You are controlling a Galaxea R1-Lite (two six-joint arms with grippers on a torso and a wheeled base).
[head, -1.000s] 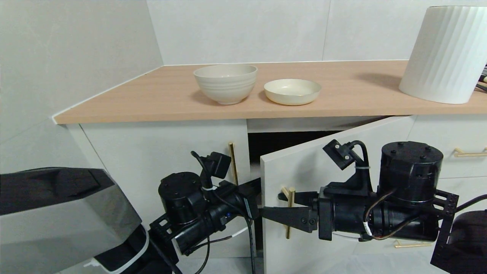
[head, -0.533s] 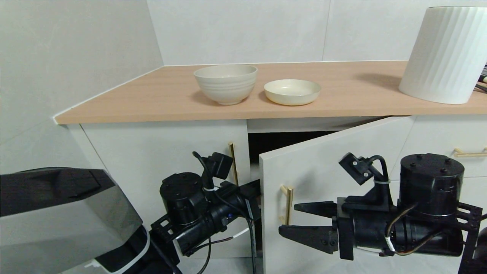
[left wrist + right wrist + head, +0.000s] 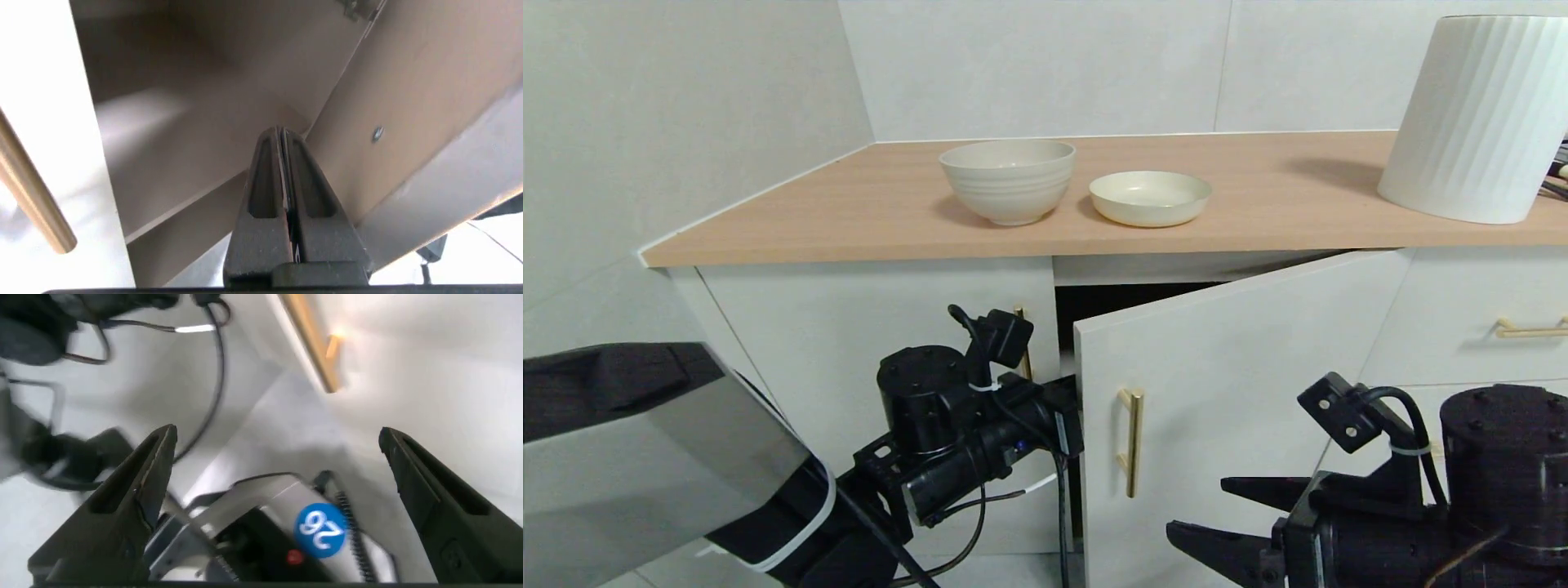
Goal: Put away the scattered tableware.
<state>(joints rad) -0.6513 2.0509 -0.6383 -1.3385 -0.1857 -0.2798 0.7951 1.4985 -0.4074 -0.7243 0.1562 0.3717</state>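
Note:
A ribbed cream bowl [image 3: 1007, 180] and a shallow cream dish [image 3: 1150, 197] sit side by side on the wooden countertop [image 3: 849, 220]. Below them a white cabinet door [image 3: 1225, 384] with a gold handle [image 3: 1129, 441] stands partly open. My left gripper [image 3: 282, 139] is shut with nothing in it and pokes into the dark gap [image 3: 1068, 327] at the door's free edge, facing the cabinet's bare shelf [image 3: 172, 155]. My right gripper [image 3: 1201, 508] hangs open low in front of the door, to the right of and below the handle [image 3: 306, 335], holding nothing.
A tall white ribbed cylinder [image 3: 1478, 114] stands on the counter at the far right. A closed door [image 3: 874, 343] is left of the gap, and drawers with a gold pull [image 3: 1531, 329] are to the right. Tiled walls close the corner at the left and back.
My right gripper, whose fingers were at the door handle, has drawn back down and to the right, still open. The door has swung slightly towards shut. My left arm has risen a little.

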